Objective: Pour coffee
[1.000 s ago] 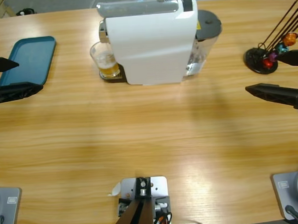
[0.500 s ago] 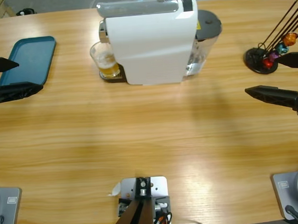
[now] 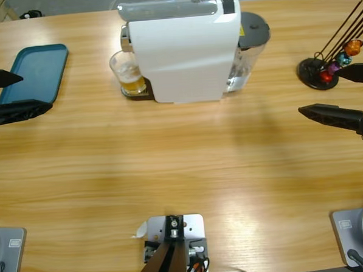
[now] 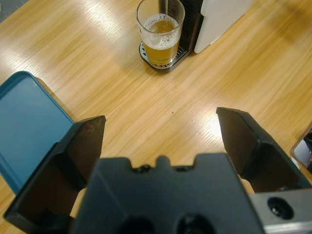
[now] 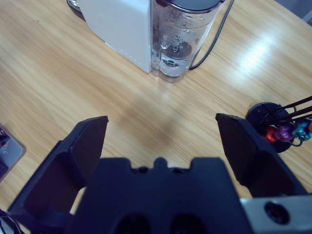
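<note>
A clear glass (image 3: 126, 73) (image 4: 160, 30) stands on the drip tray under the spout of the white coffee machine (image 3: 183, 47) (image 5: 122, 27). It holds golden-amber coffee (image 4: 159, 46) with a pale foamy top, and a thin stream falls into it in the left wrist view. My left gripper (image 3: 9, 95) (image 4: 161, 131) hangs open at the table's left edge, well apart from the glass, with nothing between its jaws. At the right edge my right gripper (image 3: 337, 94) (image 5: 161, 131) is open too, facing the machine's clear water tank (image 5: 180, 41).
A blue tray (image 3: 35, 72) (image 4: 24, 122) lies at the back left beside the left gripper. A black capsule stand (image 3: 319, 72) (image 5: 273, 119) with orange, red and blue capsules sits at the back right. A black cable (image 5: 212, 36) trails behind the tank.
The right gripper, the left gripper and the glass are as before.
</note>
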`<move>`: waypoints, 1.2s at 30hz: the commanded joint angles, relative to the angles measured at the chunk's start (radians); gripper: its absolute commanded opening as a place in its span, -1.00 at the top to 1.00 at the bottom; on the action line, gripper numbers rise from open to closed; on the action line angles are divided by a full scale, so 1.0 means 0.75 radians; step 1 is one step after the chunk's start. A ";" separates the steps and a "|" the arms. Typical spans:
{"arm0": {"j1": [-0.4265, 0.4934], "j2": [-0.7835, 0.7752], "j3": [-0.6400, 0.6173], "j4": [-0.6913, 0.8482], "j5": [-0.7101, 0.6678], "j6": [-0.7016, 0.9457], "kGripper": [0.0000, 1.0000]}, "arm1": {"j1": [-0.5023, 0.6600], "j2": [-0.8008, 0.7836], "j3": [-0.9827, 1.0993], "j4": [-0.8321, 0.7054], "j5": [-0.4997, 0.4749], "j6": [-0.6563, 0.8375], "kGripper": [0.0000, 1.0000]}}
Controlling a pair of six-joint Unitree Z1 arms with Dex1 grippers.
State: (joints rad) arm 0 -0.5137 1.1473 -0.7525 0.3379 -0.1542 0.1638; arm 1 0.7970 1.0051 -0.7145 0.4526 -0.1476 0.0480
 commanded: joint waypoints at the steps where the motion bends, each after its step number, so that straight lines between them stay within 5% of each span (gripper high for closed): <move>1: 0.012 0.031 0.032 -0.007 -0.003 -0.020 -0.98 | 0.009 0.002 0.045 -0.014 -0.006 -0.016 -0.99; 36: 0.012 0.004 0.063 -0.003 0.007 -0.034 -0.99 | 0.009 0.000 0.073 -0.054 -0.002 -0.017 -1.00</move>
State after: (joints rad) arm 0 -0.5137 1.1473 -0.7525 0.3379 -0.1541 0.1575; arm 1 0.7970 1.0061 -0.6893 0.4232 -0.1476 0.0478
